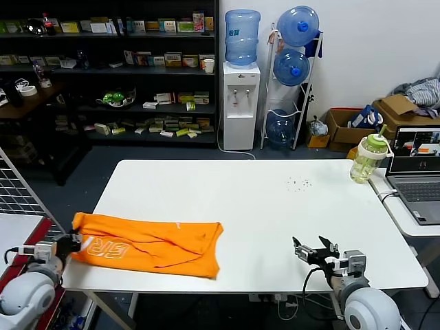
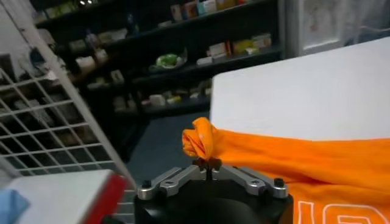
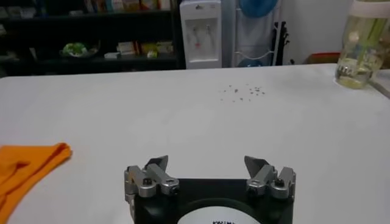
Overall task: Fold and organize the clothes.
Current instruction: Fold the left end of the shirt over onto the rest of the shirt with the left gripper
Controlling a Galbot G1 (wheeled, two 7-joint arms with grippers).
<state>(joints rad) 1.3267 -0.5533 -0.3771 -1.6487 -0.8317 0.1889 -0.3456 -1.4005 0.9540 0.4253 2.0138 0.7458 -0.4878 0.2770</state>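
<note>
The left gripper [image 2: 208, 163] is clamped on a bunched corner of the orange T-shirt [image 1: 148, 244], which lies folded at the white table's [image 1: 275, 206] near left edge. Its white lettering (upside down, partly hidden by folds) can't be read. The right gripper [image 1: 315, 251] hovers spread wide, holding nothing, near the table's front right.

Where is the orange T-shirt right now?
The orange T-shirt lies folded on the white table's front left part in the head view, its left edge pinched by the left gripper.
</note>
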